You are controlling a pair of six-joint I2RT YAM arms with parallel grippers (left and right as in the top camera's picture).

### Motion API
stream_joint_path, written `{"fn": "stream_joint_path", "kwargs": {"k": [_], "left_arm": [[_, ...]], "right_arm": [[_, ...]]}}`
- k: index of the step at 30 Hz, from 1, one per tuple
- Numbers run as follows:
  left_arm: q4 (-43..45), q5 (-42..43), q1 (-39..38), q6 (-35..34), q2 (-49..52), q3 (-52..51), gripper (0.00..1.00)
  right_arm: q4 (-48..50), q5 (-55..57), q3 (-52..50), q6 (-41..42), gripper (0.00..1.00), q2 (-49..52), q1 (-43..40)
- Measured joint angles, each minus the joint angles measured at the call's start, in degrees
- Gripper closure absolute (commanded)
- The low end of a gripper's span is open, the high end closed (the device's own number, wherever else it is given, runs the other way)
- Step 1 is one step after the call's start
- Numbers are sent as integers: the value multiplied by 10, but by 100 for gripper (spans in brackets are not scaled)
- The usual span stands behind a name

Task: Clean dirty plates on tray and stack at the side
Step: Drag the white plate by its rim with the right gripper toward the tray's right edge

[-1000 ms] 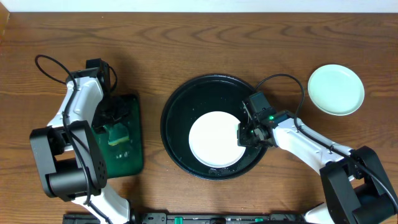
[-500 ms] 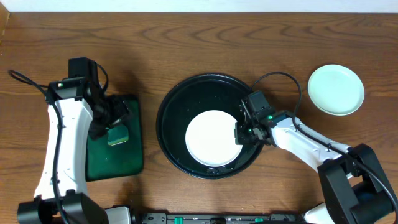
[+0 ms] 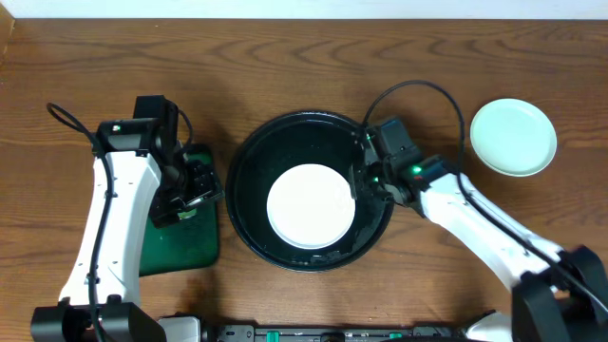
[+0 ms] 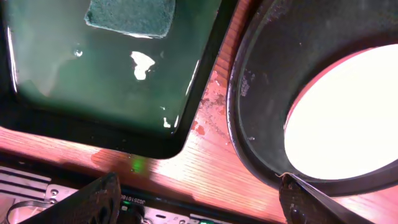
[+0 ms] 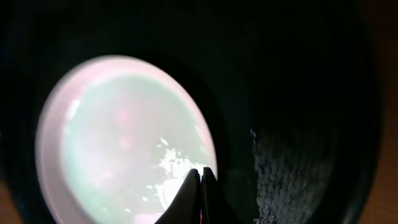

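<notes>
The white plate [image 3: 311, 206] sits in the black tray [image 3: 313, 133]. My right pincer [image 5: 200, 177] is closed at its rim, seemingly gripping nothing; my left pincer [image 4: 199, 200] gapes empty. Next I'd open, then pinch that rim.

White shells and black joints are covering both arms [image 3: 109, 223]; black cables [image 3: 418, 87] are looping behind the left pincer [image 3: 198, 185] and right pincer [image 5: 200, 177], small green lights [image 3: 415, 172] glowing there.

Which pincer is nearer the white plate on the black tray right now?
Right. The right pincer is at the white plate's right edge, inside the black tray. The left pincer hangs outside that tray, above the green tray's edge.
</notes>
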Motion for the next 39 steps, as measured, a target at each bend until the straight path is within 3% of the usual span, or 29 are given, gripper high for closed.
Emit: {"fn": "stream_joint_path", "kwargs": {"k": [2,6,7,9,10,11,12,13,14,16,22,32,34,37,39], "left_arm": [[0,0,0,0,0,0,18],[0,0,0,0,0,0,18],[0,0,0,0,0,0,18],[0,0,0,0,0,0,18],[0,0,0,0,0,0,18],[0,0,0,0,0,0,18],[0,0,0,0,0,0,17],[0,0,0,0,0,0,17],[0,0,0,0,0,0,17],[0,0,0,0,0,0,17],[0,0,0,0,0,0,17],[-1,0,0,0,0,0,17],[-2,0,0,0,0,0,17],[-3,0,0,0,0,0,17],[-6,0,0,0,0,0,17]], "right_arm": [[-12,4,5,-2,1,-17,0],[-46,8,7,25,2,-24,0],[-49,5,7,34,14,-23,0],[-47,-12,7,44,79,-22,0],[-43,-28,7,47,92,-22,0],[-39,-38,7,50,90,-22,0],[-33,-49,7,55,75,-22,0],[-28,-58,7,65,51,-22,0],[-28,-63,7,75,17,-22,0],[-34,-68,7,90,1,-22,0],[-49,-74,7,148,1,4,0],[0,-97,7,163,2,110,14],[22,-103,8,164,10,117,19],[45,-110,9,163,30,126,25],[52,-109,8,165,50,130,27]]}}
